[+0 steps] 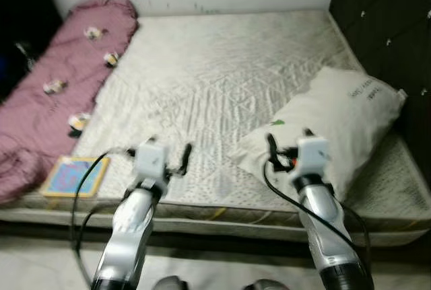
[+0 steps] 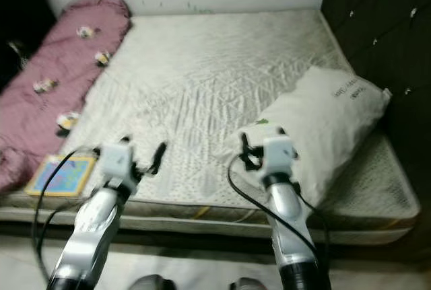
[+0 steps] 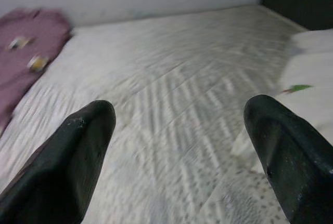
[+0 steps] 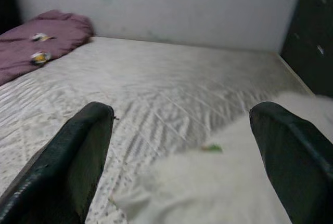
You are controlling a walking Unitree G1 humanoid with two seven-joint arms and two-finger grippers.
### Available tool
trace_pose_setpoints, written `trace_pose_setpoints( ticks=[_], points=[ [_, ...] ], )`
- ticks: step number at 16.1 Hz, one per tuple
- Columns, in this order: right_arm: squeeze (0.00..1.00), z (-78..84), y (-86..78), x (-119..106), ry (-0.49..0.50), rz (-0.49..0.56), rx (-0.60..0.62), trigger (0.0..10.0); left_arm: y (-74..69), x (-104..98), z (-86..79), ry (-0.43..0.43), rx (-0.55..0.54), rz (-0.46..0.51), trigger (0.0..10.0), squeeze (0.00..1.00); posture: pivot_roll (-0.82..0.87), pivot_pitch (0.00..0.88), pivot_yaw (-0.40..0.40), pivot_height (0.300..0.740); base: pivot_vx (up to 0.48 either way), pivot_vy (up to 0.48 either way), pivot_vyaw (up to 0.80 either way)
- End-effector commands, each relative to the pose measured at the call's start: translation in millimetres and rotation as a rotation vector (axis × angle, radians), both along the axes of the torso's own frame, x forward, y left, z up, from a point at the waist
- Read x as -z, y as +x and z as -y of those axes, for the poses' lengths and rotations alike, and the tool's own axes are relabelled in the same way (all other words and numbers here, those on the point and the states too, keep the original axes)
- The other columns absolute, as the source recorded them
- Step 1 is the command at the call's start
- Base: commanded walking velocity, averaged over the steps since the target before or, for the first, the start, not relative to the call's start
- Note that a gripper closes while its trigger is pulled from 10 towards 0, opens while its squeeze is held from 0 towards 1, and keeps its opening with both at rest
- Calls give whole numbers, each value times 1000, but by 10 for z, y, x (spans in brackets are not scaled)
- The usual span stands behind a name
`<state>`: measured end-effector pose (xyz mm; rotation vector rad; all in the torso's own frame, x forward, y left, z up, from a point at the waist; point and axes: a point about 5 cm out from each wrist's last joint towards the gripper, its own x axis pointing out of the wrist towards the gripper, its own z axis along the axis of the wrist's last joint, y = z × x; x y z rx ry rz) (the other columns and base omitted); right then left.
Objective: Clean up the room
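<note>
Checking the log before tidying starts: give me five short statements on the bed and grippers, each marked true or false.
1. The white pillow lies by the dark headboard. True.
2. The purple blanket covers the pillow. False: it lies along the mattress's opposite side.
3. The left gripper is open. True.
4. The right gripper holds the pillow. False: open, holding nothing.
5. The colourful book sits on the pillow. False: at the mattress corner by the blanket.
</note>
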<state>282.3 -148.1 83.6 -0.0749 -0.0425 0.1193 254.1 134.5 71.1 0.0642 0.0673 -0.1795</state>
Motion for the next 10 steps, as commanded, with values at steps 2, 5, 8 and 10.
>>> trace_pose_setpoints(
  ticks=[2,5,8,10],
  points=[
    [0,-129,42,21,9,-23,-66,10000,-36,-63,-114,14,-66,30,10000,0,40,24,-39,740,0,0,0],
    [0,-359,122,27,23,-41,-157,10000,-125,-75,-284,30,-162,44,10000,0,111,27,-101,740,0,0,0],
    [0,-429,202,-57,41,-25,-169,10000,-71,-149,-347,73,-190,58,10000,0,107,45,-108,740,0,0,0],
    [0,-380,203,-105,37,-9,-157,10000,-52,-292,-356,72,-184,95,10000,0,81,84,-95,740,0,0,0]
  ],
)
